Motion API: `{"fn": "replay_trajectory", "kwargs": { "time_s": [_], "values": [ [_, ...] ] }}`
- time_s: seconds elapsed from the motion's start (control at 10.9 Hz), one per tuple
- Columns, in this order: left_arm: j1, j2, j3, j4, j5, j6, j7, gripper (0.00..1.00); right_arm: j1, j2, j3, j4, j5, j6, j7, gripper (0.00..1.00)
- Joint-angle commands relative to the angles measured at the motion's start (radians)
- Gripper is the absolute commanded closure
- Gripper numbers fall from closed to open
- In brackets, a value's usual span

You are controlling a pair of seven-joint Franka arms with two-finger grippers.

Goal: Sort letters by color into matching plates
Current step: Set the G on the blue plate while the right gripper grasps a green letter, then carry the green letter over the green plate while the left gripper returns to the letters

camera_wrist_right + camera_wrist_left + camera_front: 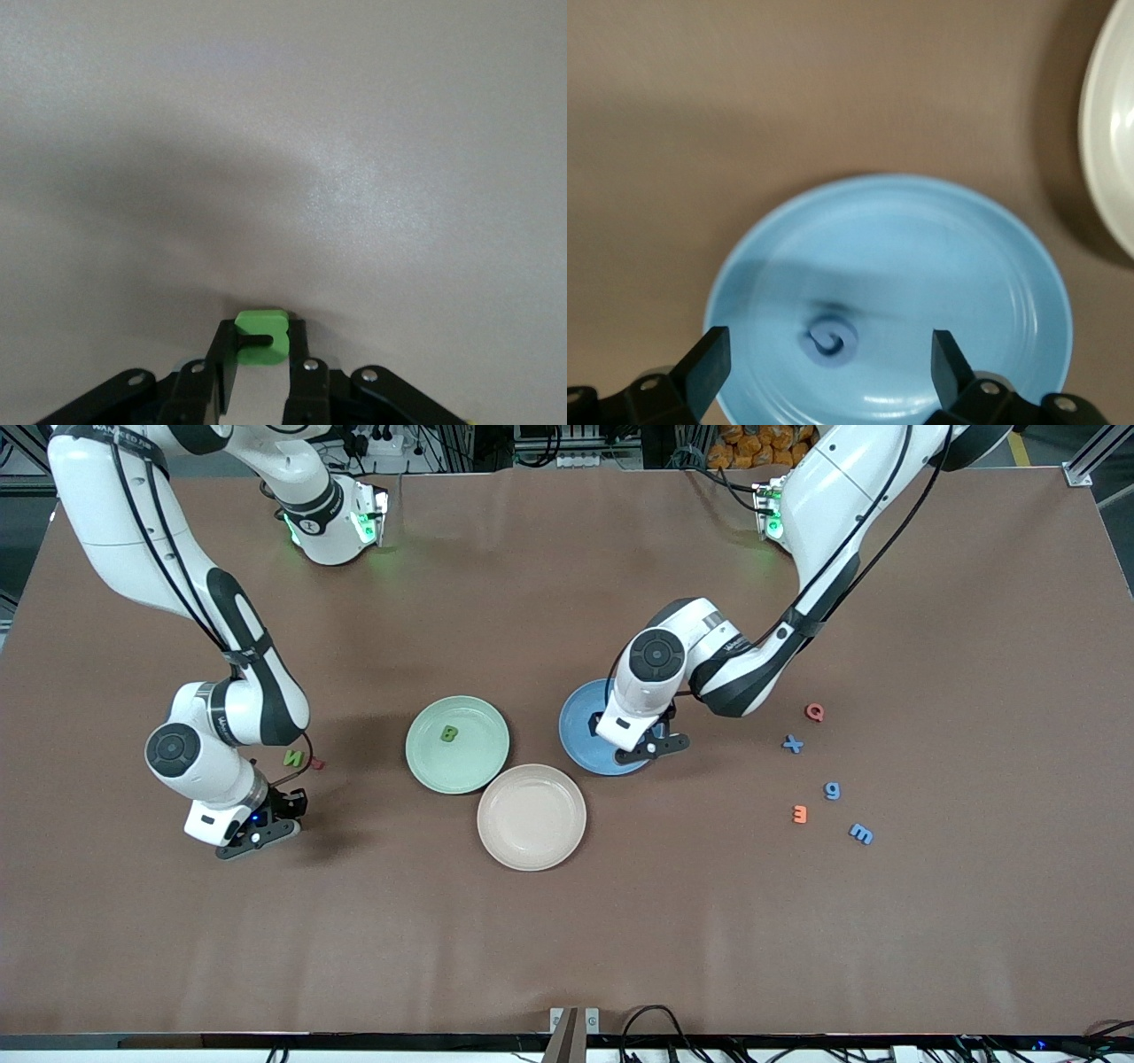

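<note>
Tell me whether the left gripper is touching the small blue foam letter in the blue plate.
Apart. The left wrist view shows the left gripper open over the round blue plate, with bare plate between each finger and the small blue foam letter.

A wide desk [567, 921] covered in a matte brown sheet fills nearly the whole front view, lit evenly from above with soft shadows. Along its upper edge lie tangled black cables [372, 443] and aluminium frame rails [1085, 460]; more cables [651, 1023] hang at its lower edge.
</note>
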Motion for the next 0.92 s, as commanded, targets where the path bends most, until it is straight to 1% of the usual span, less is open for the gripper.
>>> {"fn": "replay_trajectory", "kwargs": {
  "time_s": [0.0,0.18,0.37,0.46,0.64,0.82],
  "values": [
    [0.064,-0.077,0.013,-0.007,0.028,-0.044,0.098,0.0,-0.02,-0.059,0.02,-0.003,-0.01,-0.095,0.06,0.79],
    [0.127,-0.14,0.013,-0.007,0.045,-0.139,0.191,0.0,-0.019,-0.085,0.028,-0.003,-0.009,-0.151,0.115,0.79],
    [0.209,-0.188,0.013,-0.007,0.046,-0.208,0.335,0.0,-0.017,-0.1,0.048,-0.011,-0.005,-0.183,0.198,0.79],
    [0.249,-0.202,0.012,-0.008,0.046,-0.224,0.392,0.0,-0.014,-0.114,0.056,-0.026,0.011,-0.183,0.239,0.79],
    [0.293,-0.212,0.013,-0.008,0.048,-0.25,0.446,0.0,0.0,-0.131,0.076,-0.049,0.079,-0.189,0.317,0.79],
    [0.348,-0.228,0.013,-0.016,0.091,-0.257,0.498,0.0,0.03,-0.143,0.091,-0.055,0.087,-0.212,0.444,0.79]
  ]
}}
